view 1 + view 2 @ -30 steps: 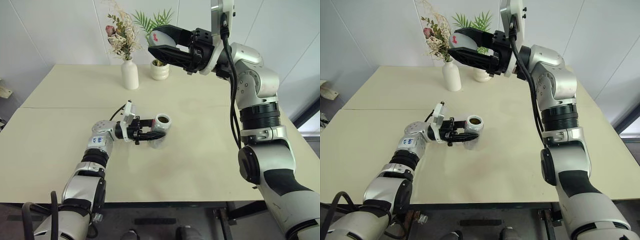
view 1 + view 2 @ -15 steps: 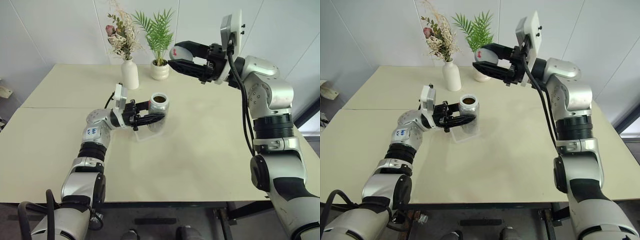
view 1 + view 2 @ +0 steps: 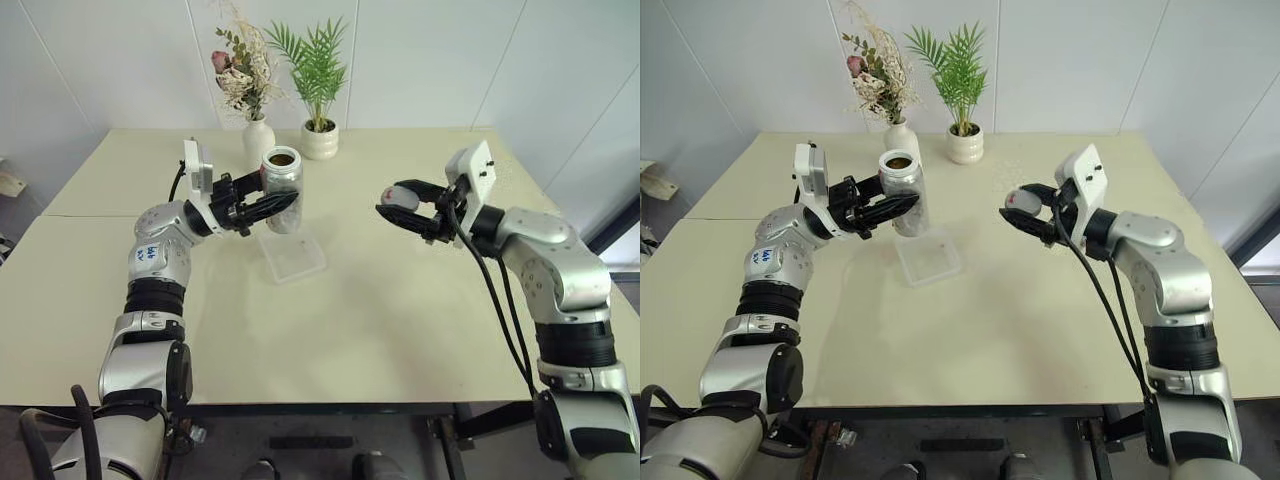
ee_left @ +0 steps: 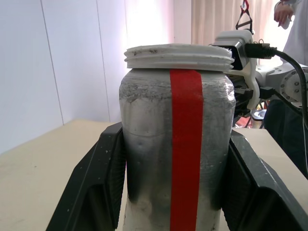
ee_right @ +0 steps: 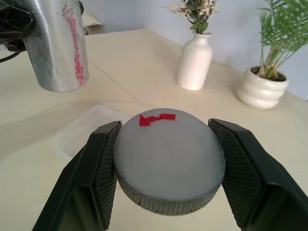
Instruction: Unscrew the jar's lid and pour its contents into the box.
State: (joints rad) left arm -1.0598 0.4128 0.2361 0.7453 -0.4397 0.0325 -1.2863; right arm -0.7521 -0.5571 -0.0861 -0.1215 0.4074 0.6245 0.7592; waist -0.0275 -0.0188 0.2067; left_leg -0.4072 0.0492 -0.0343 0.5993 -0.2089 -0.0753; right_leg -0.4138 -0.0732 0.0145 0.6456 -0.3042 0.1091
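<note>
My left gripper [image 3: 268, 203] is shut on the silvery jar [image 3: 283, 190], held upright in the air above and behind the box [image 3: 292, 257]. The jar's mouth is uncovered and dark contents [image 3: 282, 159] show inside; its red stripe [image 4: 185, 154] faces the left wrist camera. The box, a shallow clear tray, lies on the table between the arms. Over the table's right half, my right gripper [image 3: 402, 205] is shut on the round grey lid [image 5: 169, 156], which bears a small red mark. In the right wrist view the jar [image 5: 55, 45] hangs beyond the lid, over the box [image 5: 89, 130].
A white vase with dried flowers [image 3: 256, 143] and a white pot with a green plant [image 3: 320, 138] stand at the back of the cream table [image 3: 370, 300], just behind the raised jar. A person's arm [image 4: 288, 19] shows far off in the left wrist view.
The left gripper has lifted the jar up and to the left. The right gripper has swung the lid down and to the right from high above.
</note>
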